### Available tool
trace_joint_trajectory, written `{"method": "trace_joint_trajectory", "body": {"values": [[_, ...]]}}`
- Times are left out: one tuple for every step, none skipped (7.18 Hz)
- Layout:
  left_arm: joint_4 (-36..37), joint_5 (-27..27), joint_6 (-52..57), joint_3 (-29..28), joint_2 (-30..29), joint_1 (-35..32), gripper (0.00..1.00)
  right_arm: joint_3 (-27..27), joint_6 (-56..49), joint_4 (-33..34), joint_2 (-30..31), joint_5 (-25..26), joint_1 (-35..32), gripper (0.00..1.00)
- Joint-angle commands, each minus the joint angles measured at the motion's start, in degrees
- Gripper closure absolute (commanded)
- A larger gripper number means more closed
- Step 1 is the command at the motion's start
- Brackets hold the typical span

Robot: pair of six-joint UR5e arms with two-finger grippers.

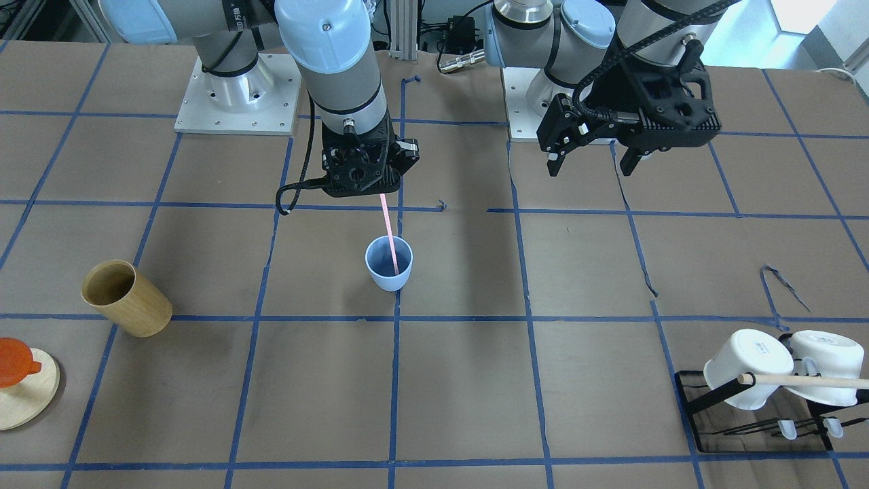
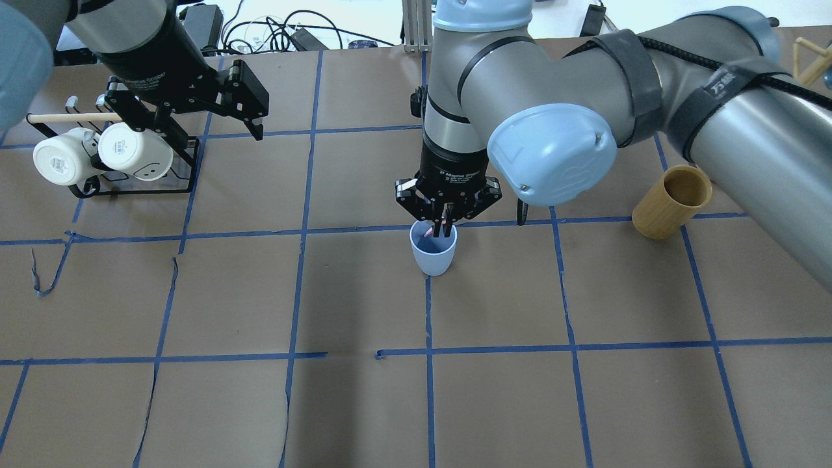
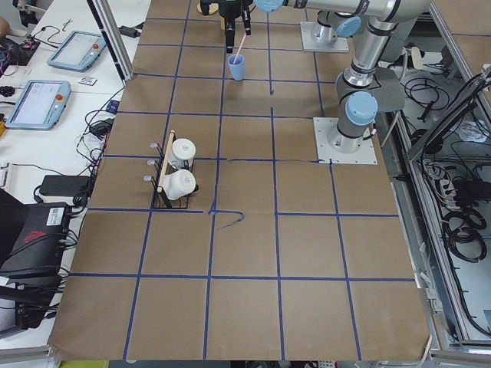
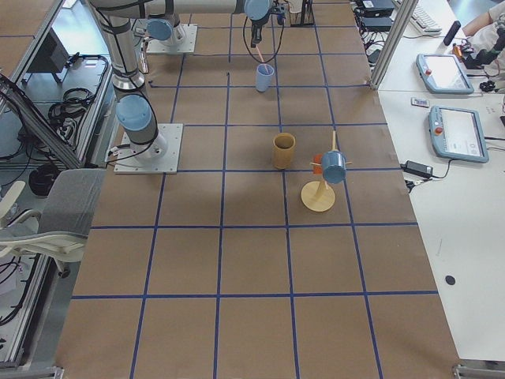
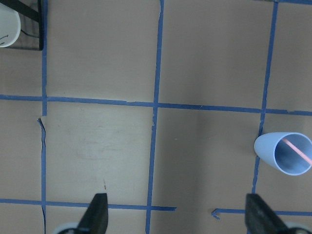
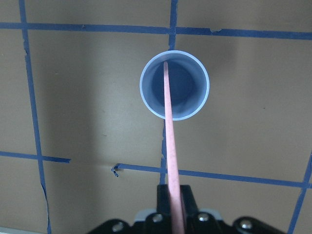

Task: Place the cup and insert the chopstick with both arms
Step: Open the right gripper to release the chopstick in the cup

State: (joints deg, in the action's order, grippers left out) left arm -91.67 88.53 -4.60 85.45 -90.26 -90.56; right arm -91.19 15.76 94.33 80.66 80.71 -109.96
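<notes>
Desk (image 1: 475, 380) has the blue cup (image 1: 389, 263) upright mid-grid. Right tool (image 2: 444, 221) pinches the pink chopstick (image 1: 389, 231), tip already inside cup. Left tool (image 1: 589, 161) wide, empty, well apart. Remaining: release chopstick, I reckon.

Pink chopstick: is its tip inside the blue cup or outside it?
Inside. The pink chopstick runs from the right gripper past the rim into the upright blue cup; the left wrist view shows it within.

Brown table (image 2: 520, 403) (blue tape grid (image 2: 494, 350)), white desk (image 4: 465, 229), grey chair (image 4: 67, 205)
</notes>
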Motion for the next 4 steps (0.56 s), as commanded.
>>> {"method": "trace_joint_trajectory", "body": {"values": [[0.0,0.1,-0.1,0.1,0.2,0.0,0.00,-0.1,0.2,0.0,0.1,0.8,0.0,0.09],[0.0,0.1,0.0,0.1,0.3,0.0,0.00,-0.1,0.2,0.1,0.0,0.8,0.0,0.01],[0.0,0.1,0.0,0.1,0.3,0.0,0.00,0.5,0.2,0.3,0.1,1.7,0.1,0.00],[0.0,0.1,0.0,0.1,0.3,0.0,0.00,0.9,-0.8,0.6,0.3,2.6,1.1,0.00]]}}
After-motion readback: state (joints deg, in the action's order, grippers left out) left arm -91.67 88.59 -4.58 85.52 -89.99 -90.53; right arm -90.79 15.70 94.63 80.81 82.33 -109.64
